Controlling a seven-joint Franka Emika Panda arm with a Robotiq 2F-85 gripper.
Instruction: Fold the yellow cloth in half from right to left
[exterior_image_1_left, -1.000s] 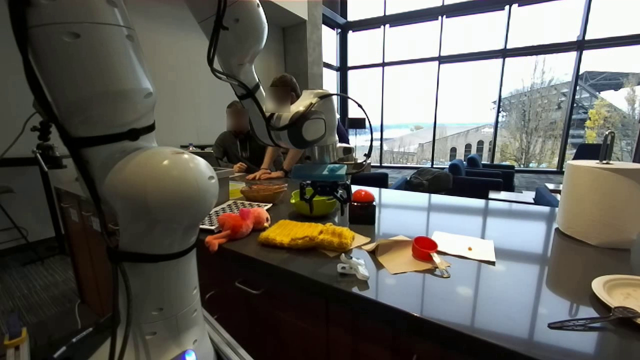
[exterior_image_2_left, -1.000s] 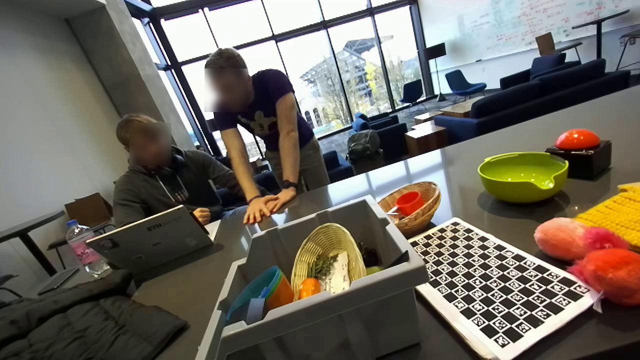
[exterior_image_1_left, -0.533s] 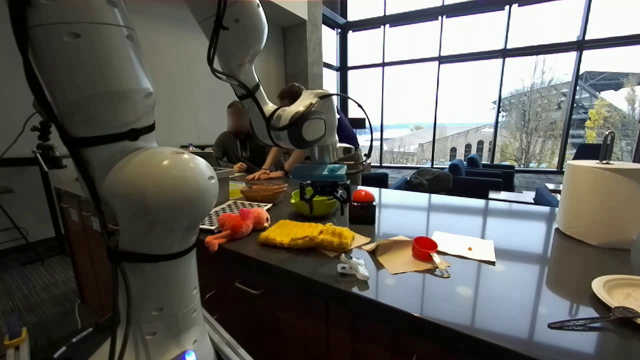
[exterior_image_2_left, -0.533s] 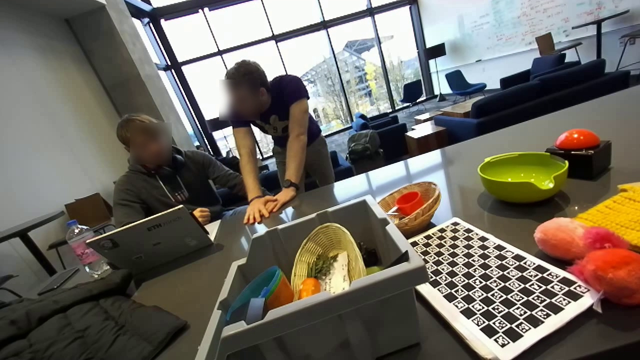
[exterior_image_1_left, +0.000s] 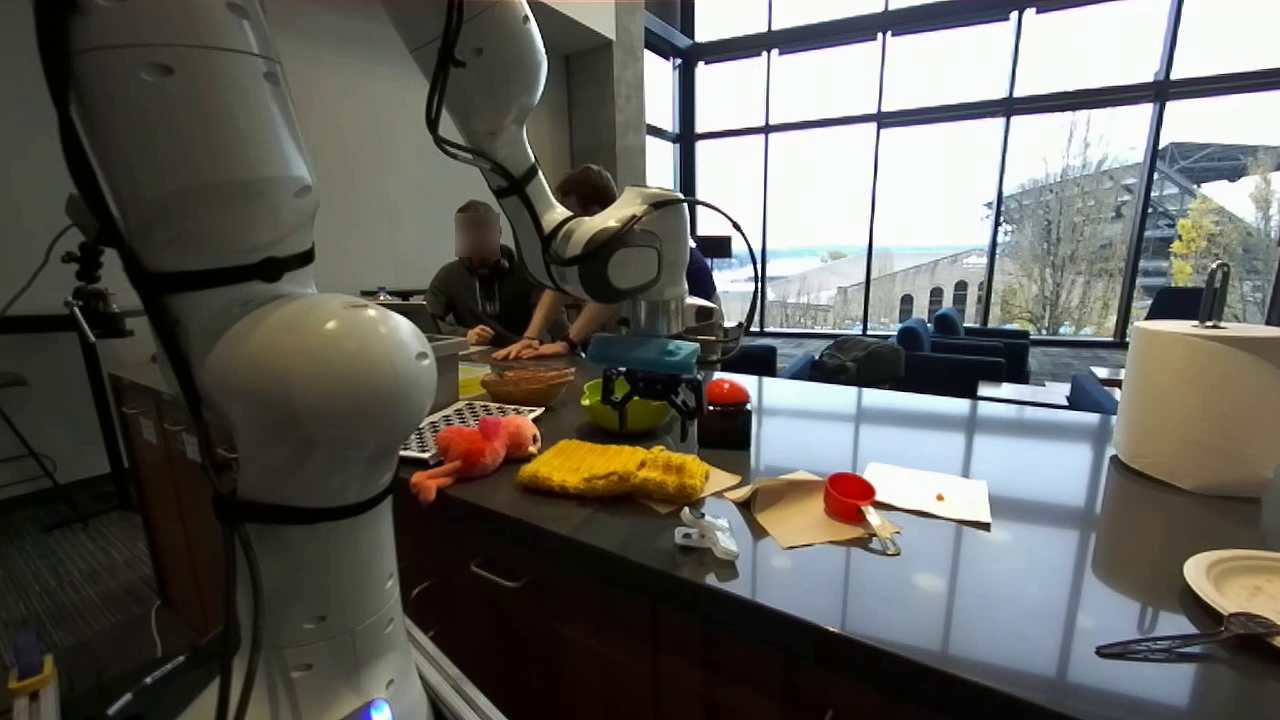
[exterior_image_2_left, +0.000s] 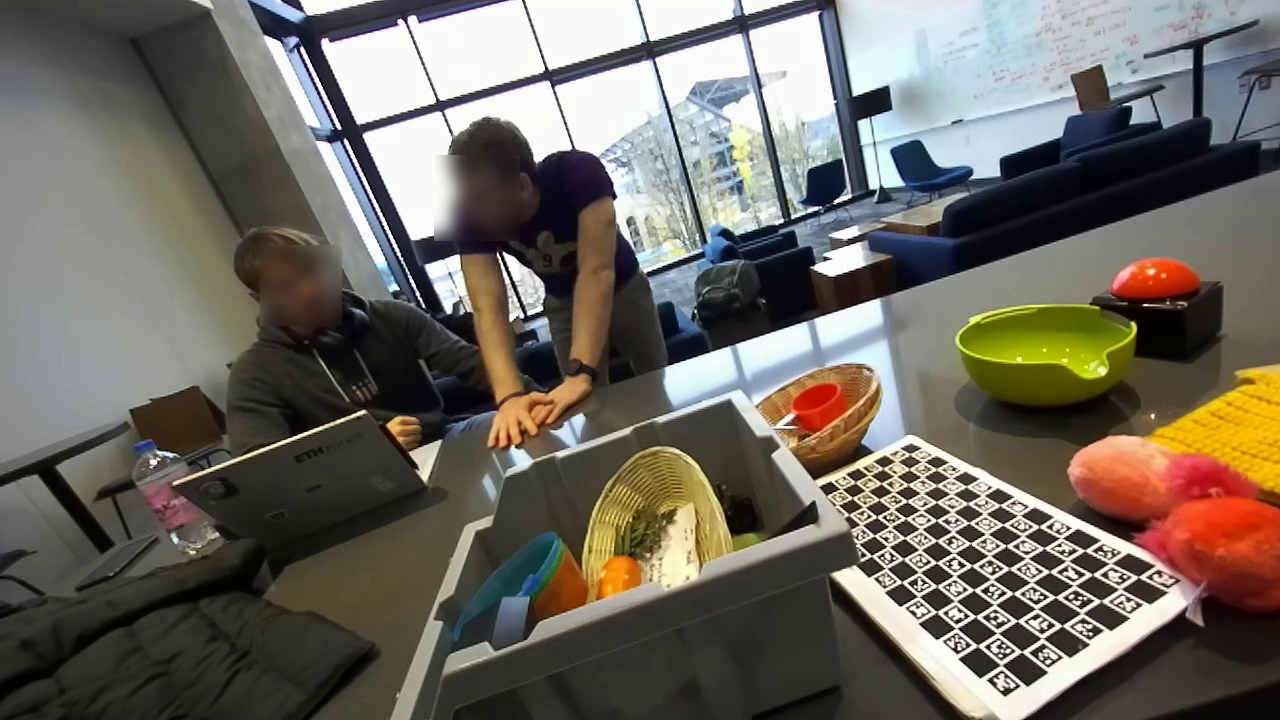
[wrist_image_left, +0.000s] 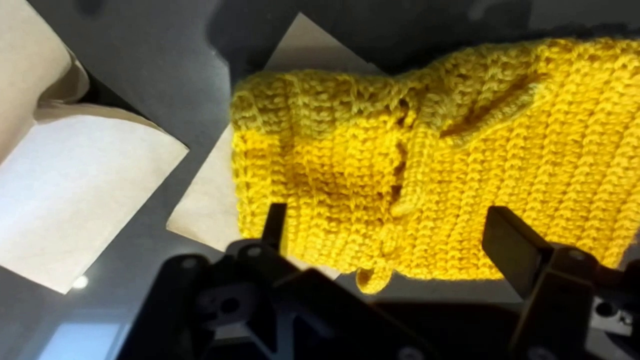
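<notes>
Pretty sure this is either the tail end of the fold or just short of it. There's what looks like a flap (wrist_image_left: 325, 175) lying over the body of the yellow knit cloth (exterior_image_1_left: 580, 468), at its right end in an exterior view, but it seems short of half to me, so I wouldn't call it done. The gripper (wrist_image_left: 387, 212) has its fingers (wrist_image_left: 512, 245) spread wide with nothing between them, and seems to hover above the cloth; exact height I can't tell. For a proper half, next I'd go down, pinch the flap's loose edge and draw it further left, gently, so the whole thing doesn't slide along. If this is good enough, just lift away.

It's sitting on the worktop (exterior_image_1_left: 1000, 590), right end over some brown paper (wrist_image_left: 210, 200), left end just beside a pink plush toy (exterior_image_1_left: 470, 452).

Looks-wise: chunky, ribbed, bright yellow, with a shaded strip along one long side. Not flat: the loose edge is puckered and rolled, there's a slanted crease next to it, and a little loop (wrist_image_left: 372, 282) pokes out past the hem. Probably soft, easy to grab, hard to get crisp.
</notes>
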